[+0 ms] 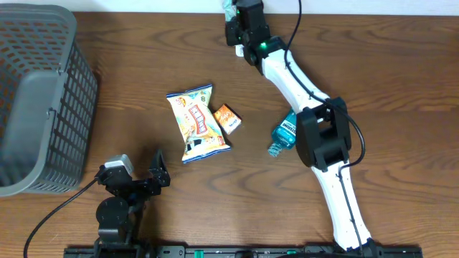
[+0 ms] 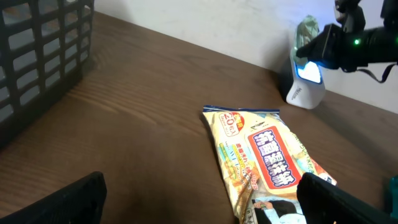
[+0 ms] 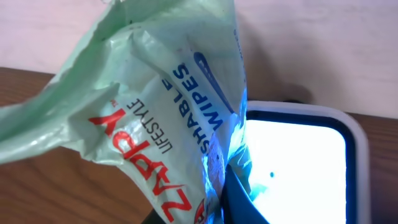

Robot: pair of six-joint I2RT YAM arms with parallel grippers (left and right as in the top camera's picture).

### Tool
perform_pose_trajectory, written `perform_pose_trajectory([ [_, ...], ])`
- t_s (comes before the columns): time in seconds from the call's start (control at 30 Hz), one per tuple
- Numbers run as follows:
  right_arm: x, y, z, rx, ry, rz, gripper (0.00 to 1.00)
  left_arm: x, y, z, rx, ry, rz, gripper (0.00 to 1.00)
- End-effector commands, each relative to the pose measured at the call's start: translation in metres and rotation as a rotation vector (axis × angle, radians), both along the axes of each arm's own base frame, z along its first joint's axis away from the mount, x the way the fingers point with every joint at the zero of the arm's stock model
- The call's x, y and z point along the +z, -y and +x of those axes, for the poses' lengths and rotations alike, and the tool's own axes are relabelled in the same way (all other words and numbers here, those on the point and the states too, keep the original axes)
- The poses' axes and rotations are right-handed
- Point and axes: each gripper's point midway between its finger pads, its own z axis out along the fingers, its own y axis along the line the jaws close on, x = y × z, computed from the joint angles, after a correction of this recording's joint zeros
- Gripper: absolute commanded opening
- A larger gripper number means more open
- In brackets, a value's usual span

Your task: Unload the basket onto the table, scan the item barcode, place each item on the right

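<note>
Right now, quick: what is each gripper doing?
Left gripper: open, holding nothing.
Right gripper: shut on the wipes, held against the lit scanner.

Wipes pack before scanner; basket far left

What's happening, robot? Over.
Left gripper open, by snack bag. Right gripper shut on wipes, at lit scanner. Nothing in the way.
</note>
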Motion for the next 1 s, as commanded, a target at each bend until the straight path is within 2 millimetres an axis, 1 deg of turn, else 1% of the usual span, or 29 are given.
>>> perform_pose_trajectory([
  [0.0,0.078,0.021,0.005,-0.063,0.084,0.047,0.01,-0.014,-0.003,0.0,0.014,-0.031,0.01,0.98],
  [0.07,0.105,0.046,0.0,-0.104,0.08,0.027,0.01,-0.014,-0.003,0.0,0.014,-0.031,0.01,0.98],
  [0.1,0.118,0.063,-0.004,-0.141,0.075,0.011,0.01,-0.014,-0.003,0.0,0.014,-0.031,0.01,0.98],
  [0.17,0.142,0.109,-0.014,-0.241,0.06,-0.064,0.01,-0.014,-0.003,0.0,0.014,-0.031,0.01,0.98],
  [0.27,0.158,0.186,-0.033,-0.426,0.015,-0.209,0.01,-0.014,-0.003,0.0,0.014,-0.031,0.01,0.98],
  [0.33,0.158,0.24,-0.046,-0.555,-0.032,-0.303,0.01,-0.014,-0.003,0.0,0.014,-0.031,0.01,0.98],
  [0.37,0.154,0.265,-0.051,-0.611,-0.062,-0.342,0.01,-0.014,-0.003,0.0,0.014,-0.031,0.01,0.98],
  [0.4,0.148,0.292,-0.058,-0.661,-0.101,-0.377,0.01,-0.014,-0.003,0.0,0.014,-0.031,0.01,0.98],
  [0.47,0.128,0.333,-0.066,-0.719,-0.18,-0.418,0.01,-0.014,-0.003,0.0,0.014,-0.031,0.01,0.98],
  [0.5,0.114,0.357,-0.069,-0.753,-0.223,-0.43,0.01,-0.014,-0.003,0.0,0.014,-0.031,0.01,0.98],
  [0.57,0.087,0.398,-0.076,-0.799,-0.303,-0.464,0.01,-0.014,-0.003,0.0,0.014,-0.031,0.01,0.98],
  [0.63,0.056,0.438,-0.089,-0.84,-0.403,-0.498,0.01,-0.014,-0.003,0.0,0.014,-0.031,0.01,0.98],
  [0.7,0.021,0.476,-0.109,-0.883,-0.521,-0.514,0.01,-0.014,-0.003,0.0,0.014,-0.031,0.01,0.98],
  [0.8,-0.026,0.531,-0.149,-0.965,-0.698,-0.514,0.01,-0.014,-0.003,0.0,0.014,-0.031,0.01,0.98],
  [0.87,-0.045,0.561,-0.178,-1.031,-0.788,-0.49,0.01,-0.014,-0.003,0.0,0.014,-0.031,0.01,0.98],
  [0.9,-0.05,0.573,-0.19,-1.061,-0.819,-0.476,0.01,-0.014,-0.003,0.0,0.014,-0.031,0.01,0.98],
  [0.97,-0.051,0.592,-0.209,-1.107,-0.855,-0.457,0.01,-0.014,-0.003,0.0,0.014,-0.031,0.01,0.98],
])
